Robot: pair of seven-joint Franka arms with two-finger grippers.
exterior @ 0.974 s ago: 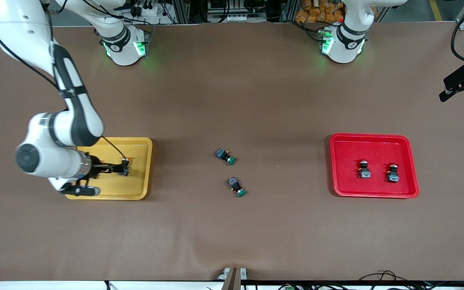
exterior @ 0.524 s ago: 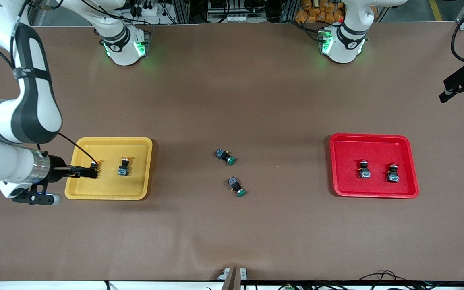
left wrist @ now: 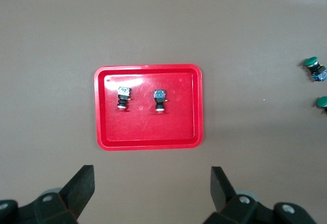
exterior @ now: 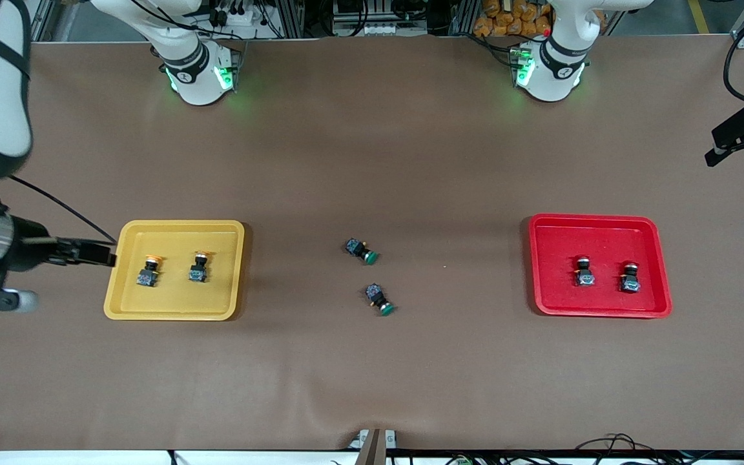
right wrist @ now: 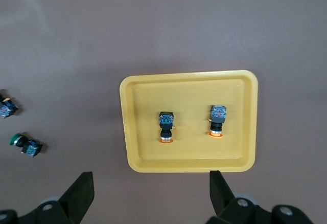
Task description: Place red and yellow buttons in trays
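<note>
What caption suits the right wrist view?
Two yellow buttons lie in the yellow tray, open right gripper above.

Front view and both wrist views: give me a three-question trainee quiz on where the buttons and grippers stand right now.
1. True or false: the yellow tray holds two yellow-capped buttons.
2. How many red-capped buttons lie in the red tray? A) one B) two C) three
3. Fill in: the two green-capped buttons lie on the ____, between the trays.

Key:
1. True. Each lies apart from the other.
2. B.
3. Table. The right gripper is open and holds nothing, high above the yellow tray; the left gripper is open, high above the red tray.
</note>
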